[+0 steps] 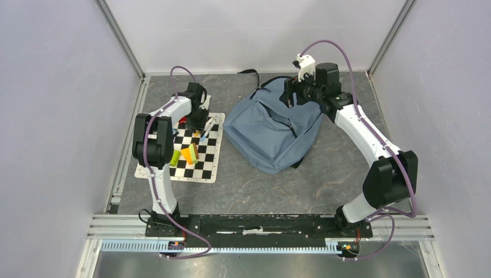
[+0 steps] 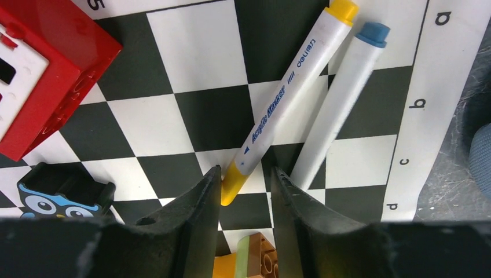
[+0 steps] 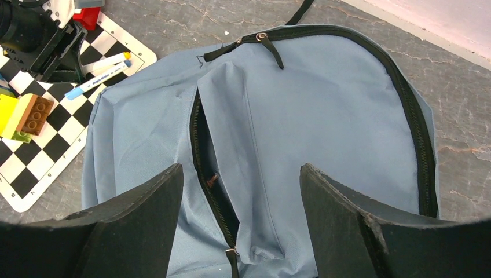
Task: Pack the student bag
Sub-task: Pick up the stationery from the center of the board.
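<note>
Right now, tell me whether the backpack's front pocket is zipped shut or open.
Open. The front pocket zipper gapes in a dark slit down the backpack, and the fabric beside it is lifted.

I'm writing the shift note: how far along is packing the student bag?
Done: the student bag has its front pocket unzipped, with nothing visible inside. In hand: the left tool straddles the end of the yellow-capped marker on the checkered mat, not yet clamped; the right tool hangs open over the bag. Left: that marker, the blue-capped marker, the red block and the bricks all lie on the mat.
</note>
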